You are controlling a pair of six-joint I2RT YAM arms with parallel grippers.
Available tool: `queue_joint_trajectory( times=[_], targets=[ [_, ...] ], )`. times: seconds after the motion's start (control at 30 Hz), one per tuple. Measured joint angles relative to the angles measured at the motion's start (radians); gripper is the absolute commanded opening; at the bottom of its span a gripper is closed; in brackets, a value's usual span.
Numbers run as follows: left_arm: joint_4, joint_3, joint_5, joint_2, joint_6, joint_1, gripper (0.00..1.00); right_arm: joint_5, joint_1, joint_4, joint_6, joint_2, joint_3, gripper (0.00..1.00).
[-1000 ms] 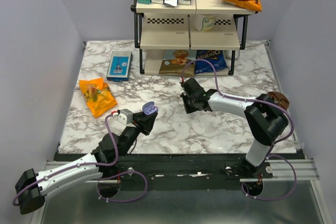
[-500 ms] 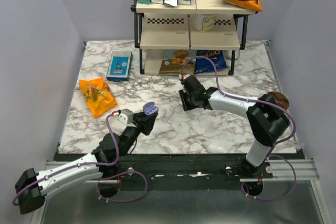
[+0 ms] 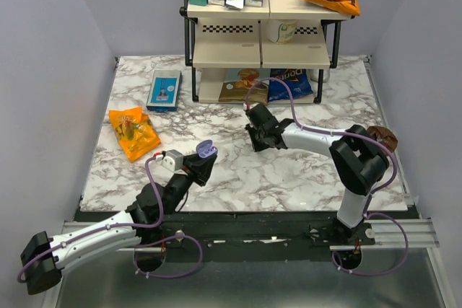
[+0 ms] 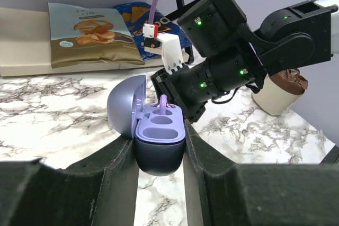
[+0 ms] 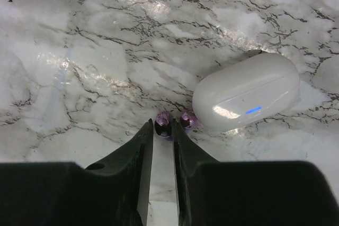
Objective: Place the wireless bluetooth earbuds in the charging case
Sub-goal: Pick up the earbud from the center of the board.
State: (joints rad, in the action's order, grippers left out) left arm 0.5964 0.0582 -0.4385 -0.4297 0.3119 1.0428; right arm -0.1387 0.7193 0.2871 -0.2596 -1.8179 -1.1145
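Lately the right gripper (image 5: 162, 128) narrowed around one earbud (image 5: 163, 123) beside the white case (image 5: 246, 96), grip unconfirmed, so pickup seemed imminent; the left gripper (image 4: 159, 140) clamped the open charging case (image 4: 159, 157).

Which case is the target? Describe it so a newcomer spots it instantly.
On the marble table, look to the near edge for the left gripper. Clamped in it is the charging case: round, lavender, lid open. The white case by the right gripper is oval and shut.
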Motion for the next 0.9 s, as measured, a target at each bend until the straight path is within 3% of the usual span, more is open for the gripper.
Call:
queue_joint_trajectory(
  times=[0.07, 0.2, 0.37, 0.6, 0.7, 0.9],
  targets=[
    [0.0, 0.0, 0.0, 0.0, 0.0, 0.0, 0.0, 0.0, -0.001, 0.0, -0.001, -0.008, -0.007, 0.2],
    [-0.001, 0.0, 0.0, 0.004, 0.0, 0.0, 0.0, 0.0, -0.002, -0.001, -0.009, -0.013, -0.013, 0.04],
    [-0.002, 0.0, 0.0, 0.007, 0.0, 0.0, 0.0, 0.001, -0.002, 0.0, -0.051, -0.013, -0.013, 0.01],
    [-0.001, 0.0, -0.002, 0.007, 0.0, 0.0, 0.0, 0.034, -0.014, 0.011, -0.288, 0.046, 0.008, 0.01],
    [-0.001, 0.0, -0.004, 0.007, 0.0, 0.0, 0.0, 0.053, -0.024, -0.011, -0.43, 0.137, 0.075, 0.12],
    [-0.001, 0.0, -0.003, 0.007, 0.005, 0.0, 0.0, 0.094, -0.031, -0.036, -0.574, 0.166, 0.105, 0.21]
  ],
)
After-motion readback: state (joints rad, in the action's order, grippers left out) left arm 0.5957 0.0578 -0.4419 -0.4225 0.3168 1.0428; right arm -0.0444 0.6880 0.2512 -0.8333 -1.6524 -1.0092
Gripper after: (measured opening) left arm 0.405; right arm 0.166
